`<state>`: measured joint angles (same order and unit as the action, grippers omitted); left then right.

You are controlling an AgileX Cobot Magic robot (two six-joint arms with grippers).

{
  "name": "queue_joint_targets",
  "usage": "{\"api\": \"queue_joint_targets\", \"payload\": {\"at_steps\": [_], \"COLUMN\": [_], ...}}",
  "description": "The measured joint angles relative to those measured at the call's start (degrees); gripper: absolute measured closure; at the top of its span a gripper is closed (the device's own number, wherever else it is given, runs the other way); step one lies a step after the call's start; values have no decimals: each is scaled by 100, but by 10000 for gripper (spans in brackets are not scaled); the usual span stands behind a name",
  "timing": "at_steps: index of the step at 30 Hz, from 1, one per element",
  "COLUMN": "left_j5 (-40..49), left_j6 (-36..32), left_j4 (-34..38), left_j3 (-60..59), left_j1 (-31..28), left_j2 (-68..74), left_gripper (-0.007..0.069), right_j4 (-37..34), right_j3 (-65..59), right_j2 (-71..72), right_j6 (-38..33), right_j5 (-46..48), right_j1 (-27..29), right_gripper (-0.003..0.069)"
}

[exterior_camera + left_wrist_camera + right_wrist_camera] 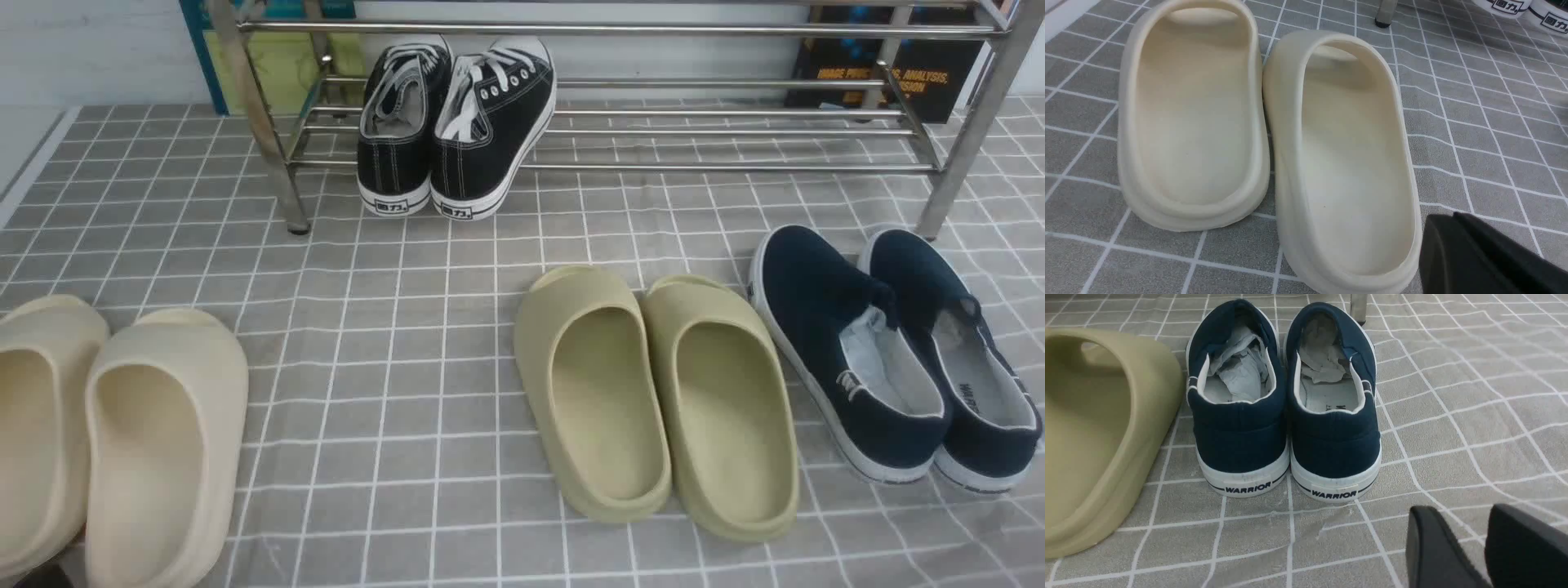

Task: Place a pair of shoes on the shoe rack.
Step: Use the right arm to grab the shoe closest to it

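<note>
The pair of navy slip-on shoes (816,294) stands on the checked cloth at the front right, toes toward the rack's right leg. In the right wrist view both heels (1237,433) face me, with crumpled paper inside. My right gripper (1461,512) is open and empty, a little behind the heels and off to one side. The chrome shoe rack (620,167) runs across the back. My left gripper (1443,218) is shut and empty, beside the heel of a cream slide. Only a dark tip of it shows in the front view, at the bottom left corner.
Black lace-up sneakers (453,122) rest on the rack's lower bars at the left. Olive slides (653,400) lie just left of the navy shoes, also in the right wrist view (1094,437). Cream slides (122,441) lie at the front left, under the left wrist (1347,163).
</note>
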<state>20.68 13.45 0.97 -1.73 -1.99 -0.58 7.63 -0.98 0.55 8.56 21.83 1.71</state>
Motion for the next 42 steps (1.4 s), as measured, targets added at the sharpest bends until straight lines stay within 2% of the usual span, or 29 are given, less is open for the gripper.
{"api": "queue_joint_targets", "payload": {"at_steps": [20,27,31,35,38,42], "left_j5": [0,0,0,0,0,0], "left_j6": [0,0,0,0,0,0], "left_j4": [0,0,0,0,0,0], "left_j3": [0,0,0,0,0,0], "left_j1": [0,0,0,0,0,0], "left_j2": [0,0,0,0,0,0], "left_gripper": [603,603,603,603,599,596], "right_j4": [41,-303,-872,-2217,-3490,-4225], "right_j3": [0,0,0,0,-11,-37], "right_j2": [0,0,0,0,0,0], "right_j6": [0,0,59,723,1465,1775], "right_j5": [0,0,0,13,70,64], "right_j1": [0,0,0,0,0,0], "right_gripper": [419,419,419,419,419,419]}}
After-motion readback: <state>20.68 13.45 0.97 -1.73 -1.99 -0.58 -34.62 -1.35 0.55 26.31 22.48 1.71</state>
